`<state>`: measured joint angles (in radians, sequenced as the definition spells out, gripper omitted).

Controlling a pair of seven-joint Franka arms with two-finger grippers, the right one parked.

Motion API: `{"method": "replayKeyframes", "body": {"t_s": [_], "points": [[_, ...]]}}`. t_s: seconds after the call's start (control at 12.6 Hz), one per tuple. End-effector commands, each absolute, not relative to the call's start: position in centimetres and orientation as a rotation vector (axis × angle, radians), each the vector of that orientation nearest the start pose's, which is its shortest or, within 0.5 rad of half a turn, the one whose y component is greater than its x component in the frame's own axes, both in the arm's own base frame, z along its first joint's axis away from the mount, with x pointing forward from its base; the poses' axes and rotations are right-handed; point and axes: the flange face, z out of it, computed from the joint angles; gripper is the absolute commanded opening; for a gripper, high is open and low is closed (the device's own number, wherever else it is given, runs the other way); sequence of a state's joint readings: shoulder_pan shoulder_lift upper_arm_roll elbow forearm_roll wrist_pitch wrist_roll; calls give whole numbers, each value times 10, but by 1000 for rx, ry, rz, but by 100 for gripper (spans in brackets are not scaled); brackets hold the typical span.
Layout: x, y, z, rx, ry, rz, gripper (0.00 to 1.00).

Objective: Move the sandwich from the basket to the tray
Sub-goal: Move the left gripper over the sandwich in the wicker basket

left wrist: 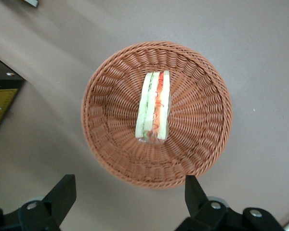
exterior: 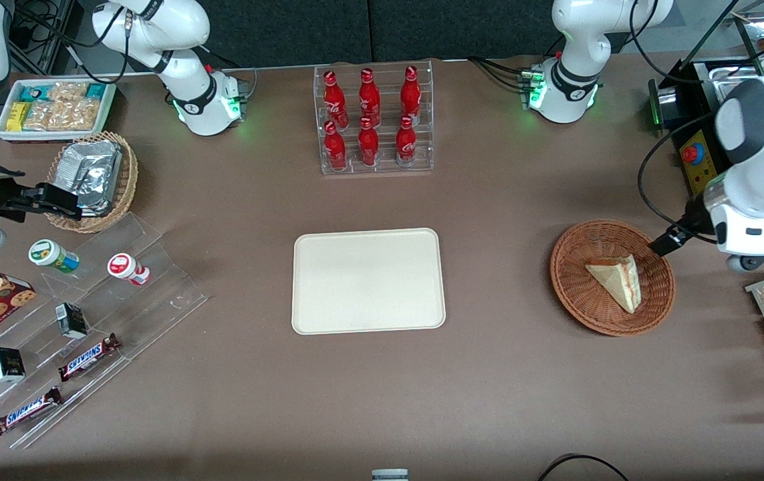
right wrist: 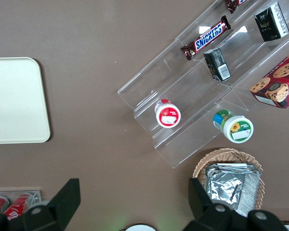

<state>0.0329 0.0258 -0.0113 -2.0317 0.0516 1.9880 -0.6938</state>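
The sandwich [exterior: 617,282] lies inside the basket [exterior: 612,276], a round, shallow bowl of reddish-brown woven wicker whose ribs run in rings around its floor. The sandwich is a triangular wedge of pale bread in clear wrap; in the front view its broad flat face is up and its long axis runs slantwise, the thin tip pointing toward the front camera. In the left wrist view the cut edge of the sandwich [left wrist: 154,107] faces the lens, showing red and green filling in strips between the white slices, near the middle of the basket [left wrist: 202,139].

The pincer [left wrist: 127,192] hovers above the basket rim, its two dark fingers [left wrist: 62,193] spread wide and holding nothing, clear of the wicker.

The tray [exterior: 368,280], flat, cream-coloured, smooth plastic with rounded corners and a low rim, sits on the brown desk [exterior: 502,387] well apart from the basket, toward the parked arm's end. A clear rack of red bottles [exterior: 371,119] stands farther from the front camera than the tray.
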Motion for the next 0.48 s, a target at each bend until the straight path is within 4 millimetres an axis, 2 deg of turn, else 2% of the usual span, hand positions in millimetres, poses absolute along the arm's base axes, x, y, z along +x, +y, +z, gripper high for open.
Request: {"method": "replayKeyframes", "body": {"t_s": [0.0, 0.16, 0.4], "points": [[527, 22, 395, -2866, -1155, -12, 100], [524, 38, 370, -2850, -1231, -46, 100], [525, 40, 339, -2854, -1260, -91, 100]]}}
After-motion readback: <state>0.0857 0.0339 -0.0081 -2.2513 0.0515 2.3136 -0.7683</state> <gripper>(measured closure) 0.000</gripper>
